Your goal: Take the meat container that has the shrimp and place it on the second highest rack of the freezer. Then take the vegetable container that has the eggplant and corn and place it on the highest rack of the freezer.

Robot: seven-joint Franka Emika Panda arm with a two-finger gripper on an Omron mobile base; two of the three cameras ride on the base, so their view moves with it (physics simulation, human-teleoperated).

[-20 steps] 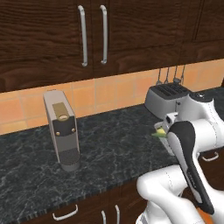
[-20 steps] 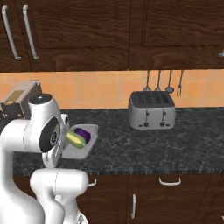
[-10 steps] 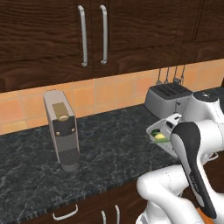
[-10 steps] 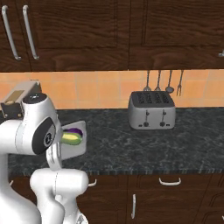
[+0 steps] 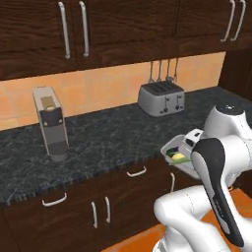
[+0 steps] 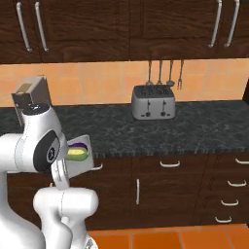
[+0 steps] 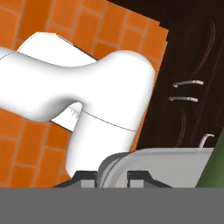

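Note:
The vegetable container (image 6: 81,156) is a grey tray carrying a purple eggplant (image 6: 78,145) and a yellow corn cob (image 6: 77,154). It hangs in front of the lower cabinets, at about counter height, close against my arm. From the left base it is the container (image 5: 175,149) beside my white forearm. My gripper (image 7: 113,177) is shut on the container's grey rim (image 7: 166,162), with a dark fingertip on each side of it. The meat container and the freezer are out of view.
A black stone counter (image 5: 108,133) runs along the wall with a silver toaster (image 5: 161,98) and a grey coffee machine (image 5: 50,123) on it. Utensils (image 6: 164,73) hang above the toaster. Dark cabinets (image 6: 170,185) stand below, and orange tile floor (image 6: 160,238) lies before them.
The whole scene has shifted and shrunk, so the base has backed away from the counter and the floor now shows. The container stays in my shut gripper.

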